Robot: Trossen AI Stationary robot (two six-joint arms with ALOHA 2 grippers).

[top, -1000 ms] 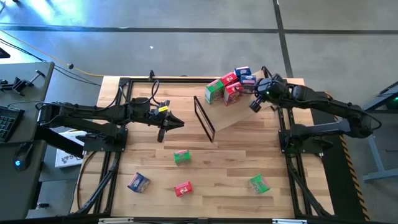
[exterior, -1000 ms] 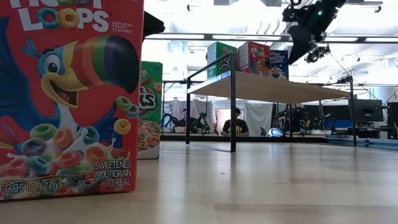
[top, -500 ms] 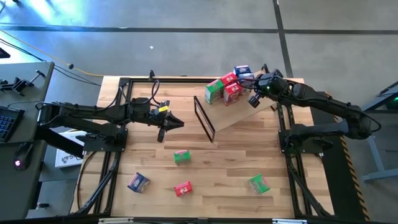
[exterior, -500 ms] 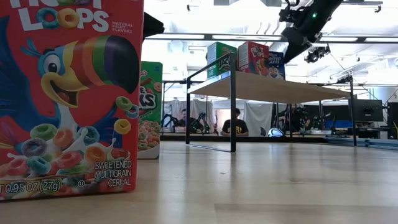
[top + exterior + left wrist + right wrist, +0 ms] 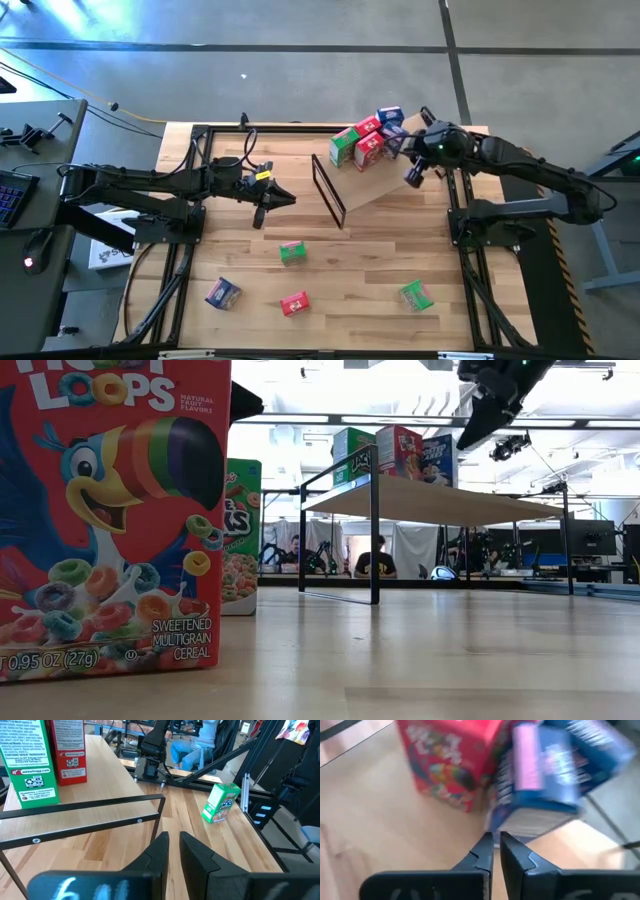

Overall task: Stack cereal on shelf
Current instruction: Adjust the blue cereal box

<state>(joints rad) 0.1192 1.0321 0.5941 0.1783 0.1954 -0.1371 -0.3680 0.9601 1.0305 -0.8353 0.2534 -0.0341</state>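
The shelf is a tilted wooden board on a black wire frame at the table's far right. On it stand a green box, two red boxes and two blue boxes. My right gripper is shut, over the shelf, against the nearer blue box. My left gripper is shut and empty, left of the frame. Loose boxes lie on the table: green, blue, red, green. My right gripper pushes with its shut fingertips against the blue box's lower edge, on the side facing the table's right. The fingers come from the table's right, slanting down. The box stands on the shelf board beside a red box.
Black arm mounts run along the table's left and right sides. In the low view a red box stands close to the camera with a green one behind it. People sit in the room beyond.
My right gripper has moved slightly toward the table's near side, against the blue boxes. The blue box it meets has slid along the shelf toward the red boxes and now stands close beside them.
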